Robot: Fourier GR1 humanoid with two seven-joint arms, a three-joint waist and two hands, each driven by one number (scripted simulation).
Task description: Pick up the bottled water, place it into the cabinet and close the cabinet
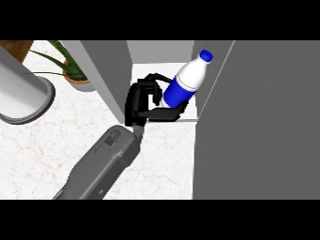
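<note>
Bottled water [186,80] leaned inside the open cabinet [273,122], my left hand [145,101] curled round its lower body, above the white desk [37,150]; I saw no right hand.

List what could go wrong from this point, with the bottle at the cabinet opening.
1. The bottled water is tilted, with its cap leaning toward the cabinet's right wall; if released like this, it may tip over.
2. The hand is curled round the bottle's base inside the narrow opening, so pulling back could knock it.
3. The open cabinet door fills the right side, so closing too early might catch the forearm.
</note>
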